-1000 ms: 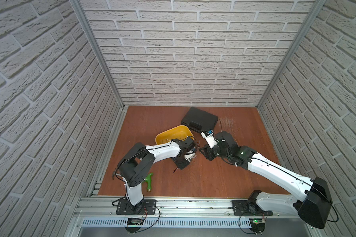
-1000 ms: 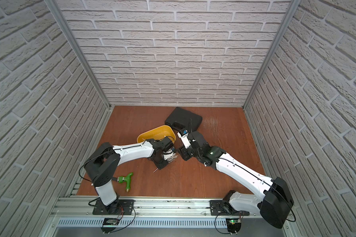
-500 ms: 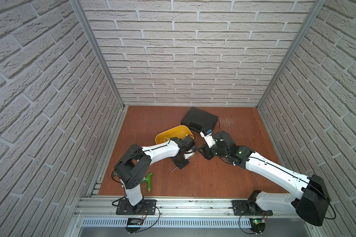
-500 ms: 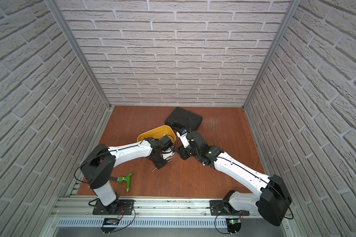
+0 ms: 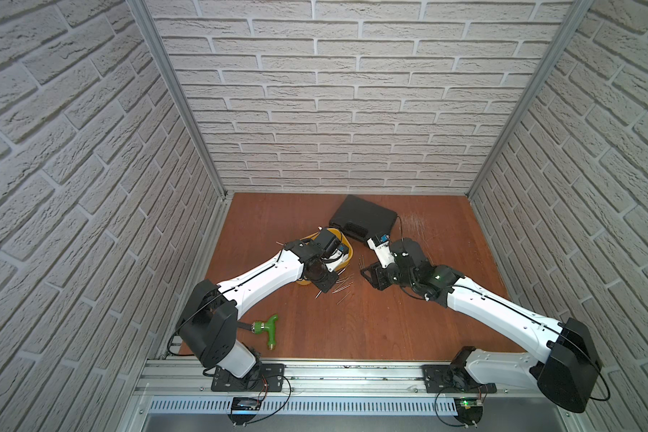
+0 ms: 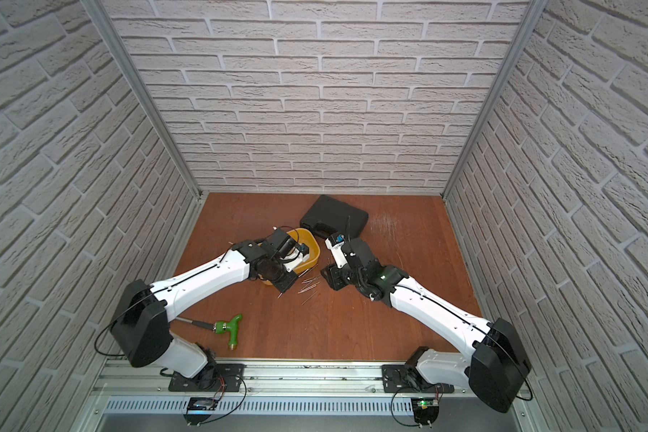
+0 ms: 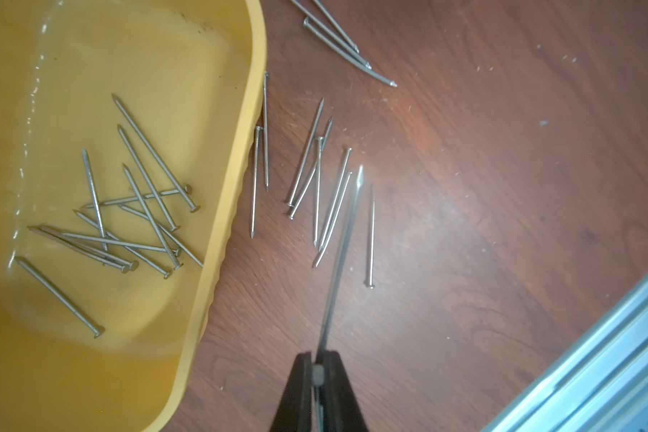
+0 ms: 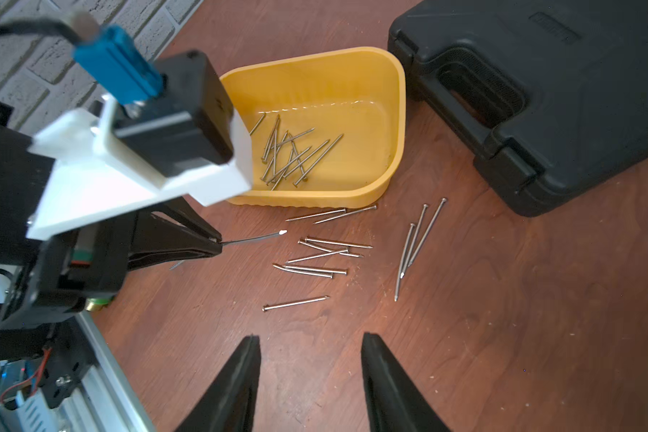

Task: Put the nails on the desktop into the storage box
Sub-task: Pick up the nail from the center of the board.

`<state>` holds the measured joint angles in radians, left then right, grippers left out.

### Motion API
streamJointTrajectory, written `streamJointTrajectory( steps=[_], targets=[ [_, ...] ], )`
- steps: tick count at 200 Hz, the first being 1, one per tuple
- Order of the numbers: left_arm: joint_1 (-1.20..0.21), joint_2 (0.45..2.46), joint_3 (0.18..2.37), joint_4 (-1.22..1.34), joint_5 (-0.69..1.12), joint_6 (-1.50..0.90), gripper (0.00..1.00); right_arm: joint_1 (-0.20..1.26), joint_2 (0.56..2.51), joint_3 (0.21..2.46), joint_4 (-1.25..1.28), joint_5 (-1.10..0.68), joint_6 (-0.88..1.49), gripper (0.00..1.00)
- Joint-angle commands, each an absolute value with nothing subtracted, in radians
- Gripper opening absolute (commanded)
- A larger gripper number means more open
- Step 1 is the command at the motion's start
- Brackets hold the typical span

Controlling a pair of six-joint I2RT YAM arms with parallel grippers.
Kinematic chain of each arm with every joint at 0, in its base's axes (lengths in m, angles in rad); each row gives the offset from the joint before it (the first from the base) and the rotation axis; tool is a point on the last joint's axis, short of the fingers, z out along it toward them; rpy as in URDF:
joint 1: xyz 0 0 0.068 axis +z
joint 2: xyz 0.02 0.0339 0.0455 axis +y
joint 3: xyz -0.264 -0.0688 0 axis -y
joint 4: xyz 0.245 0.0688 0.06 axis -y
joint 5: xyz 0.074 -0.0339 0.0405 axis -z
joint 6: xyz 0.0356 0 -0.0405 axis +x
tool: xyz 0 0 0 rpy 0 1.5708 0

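Observation:
My left gripper (image 7: 318, 355) is shut on one nail (image 7: 343, 254), which sticks out from its tips above the desktop (image 5: 371, 329), beside the yellow storage box (image 7: 217, 224). Several nails (image 7: 135, 209) lie inside the box. Several more nails (image 7: 315, 179) lie loose on the wood next to its rim. In both top views the left wrist covers much of the box (image 5: 347, 254) (image 6: 313, 250). My right gripper (image 8: 311, 338) stands open and empty well above the wood, short of the loose nails (image 8: 326, 258) and facing the box (image 8: 399, 123) and the left gripper (image 8: 217, 245).
A black moulded case (image 5: 363, 218) lies just behind the box. A green-handled tool (image 5: 268, 329) lies near the front left. An aluminium rail (image 7: 595, 366) runs along the board's edge. Brick walls enclose three sides.
The left arm has swung so that its wrist now covers more of the storage box, still shut on the nail. The right gripper has stayed almost still.

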<state>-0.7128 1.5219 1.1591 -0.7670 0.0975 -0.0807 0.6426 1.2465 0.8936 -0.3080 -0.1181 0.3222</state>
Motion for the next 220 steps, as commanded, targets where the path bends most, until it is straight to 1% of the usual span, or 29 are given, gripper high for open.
streamJointTrajectory(
  steps=[1,14,33,55,91,113,151,178,202,220],
  targets=[
    [-0.700,1.481,1.144,-0.727,0.146,-0.116,0.00,0.601,1.294,0.916,-0.325,-0.212,0.484,0.49],
    [-0.699,1.476,1.146,-0.719,0.157,-0.132,0.00,0.578,1.328,0.908,-0.293,-0.305,0.645,0.49],
    [-0.700,1.469,1.146,-0.692,0.162,-0.155,0.00,0.576,1.375,0.876,-0.170,-0.406,0.856,0.50],
    [-0.699,1.467,1.150,-0.672,0.163,-0.172,0.00,0.584,1.406,0.826,0.008,-0.460,1.027,0.52],
    [-0.696,1.479,1.159,-0.673,0.162,-0.183,0.00,0.589,1.395,0.812,0.068,-0.424,1.097,0.56],
    [-0.696,1.478,1.159,-0.665,0.168,-0.187,0.00,0.592,1.420,0.790,0.143,-0.438,1.145,0.56],
    [-0.696,1.477,1.160,-0.653,0.176,-0.200,0.00,0.599,1.472,0.803,0.204,-0.428,1.199,0.55],
    [-0.697,1.473,1.160,-0.643,0.181,-0.210,0.00,0.607,1.511,0.832,0.221,-0.412,1.219,0.51],
    [-0.697,1.479,1.157,-0.640,0.187,-0.214,0.00,0.617,1.536,0.839,0.264,-0.396,1.243,0.42],
    [-0.698,1.483,1.152,-0.635,0.189,-0.219,0.00,0.622,1.554,0.843,0.289,-0.393,1.255,0.39]
  ],
)
